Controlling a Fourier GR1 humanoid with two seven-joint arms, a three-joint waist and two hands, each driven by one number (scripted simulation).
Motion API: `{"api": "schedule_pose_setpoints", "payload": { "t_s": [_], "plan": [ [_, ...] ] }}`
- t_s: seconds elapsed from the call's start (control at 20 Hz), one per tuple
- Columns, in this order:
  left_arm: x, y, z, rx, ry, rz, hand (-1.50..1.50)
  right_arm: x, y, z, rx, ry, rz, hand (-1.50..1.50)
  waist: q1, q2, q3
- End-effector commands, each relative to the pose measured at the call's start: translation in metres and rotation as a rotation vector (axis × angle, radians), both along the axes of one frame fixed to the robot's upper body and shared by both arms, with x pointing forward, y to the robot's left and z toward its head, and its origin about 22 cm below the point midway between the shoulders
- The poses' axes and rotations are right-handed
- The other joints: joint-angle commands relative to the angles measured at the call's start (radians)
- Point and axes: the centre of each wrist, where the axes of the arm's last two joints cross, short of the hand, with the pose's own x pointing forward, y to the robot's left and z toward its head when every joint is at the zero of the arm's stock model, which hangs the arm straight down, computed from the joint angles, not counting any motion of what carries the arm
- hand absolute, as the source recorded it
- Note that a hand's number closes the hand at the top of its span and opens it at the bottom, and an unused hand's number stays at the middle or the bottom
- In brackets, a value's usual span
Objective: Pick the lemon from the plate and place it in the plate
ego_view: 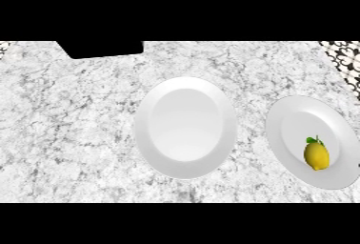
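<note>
Heads up before you start: neither hand is in the head view right now, so you can't tell how open the fingers are or whether they've got anything. The lemon (316, 155) isn't held, though. It's lying on the right plate (290, 125), toward that plate's near side, with its little green leaf pointing away from you.

Using that lemon as the landmark: the bare middle plate (156, 125) sits to its left, close by but not touching the lemon's plate. Marble counter (63, 124) all around.

What I'd watch for: the lemon is rounded and sits on a smooth dish, so if your fingers come in off-centre it'll probably roll away toward the rim instead of getting scooped. Coming in low could also nudge the plate itself. And on the drop, letting go near the middle plate's sloped edge might send it rolling onto the counter.
</note>
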Motion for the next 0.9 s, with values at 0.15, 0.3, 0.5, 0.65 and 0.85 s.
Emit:
{"api": "schedule_pose_setpoints", "payload": {
  "t_s": [0.15,0.3,0.5,0.65,0.85],
  "plan": [
    [0.102,-0.015,0.021,-0.074,-0.378,-0.085,0.0,-0.003,0.027,-0.021,0.031,0.105,-0.011,-1.5,-0.014,0.006,-0.017],
    [0.103,-0.007,0.024,-0.055,-0.382,-0.101,0.0,-0.006,0.033,-0.029,0.048,0.115,-0.022,-1.5,-0.009,0.003,-0.015],
    [0.105,-0.015,0.023,-0.07,-0.367,-0.107,0.0,-0.003,0.048,-0.033,0.03,0.106,-0.027,-1.5,0.007,0.006,-0.014],
    [0.105,-0.016,0.026,-0.082,-0.38,-0.106,0.0,-0.006,0.05,-0.036,-0.017,0.141,-0.052,-1.5,0.008,0.004,-0.015],
    [0.109,-0.013,0.027,-0.065,-0.362,-0.114,0.0,-0.006,0.046,-0.039,-0.075,0.161,-0.096,-1.5,0.008,0.007,-0.014]
  ]
}}
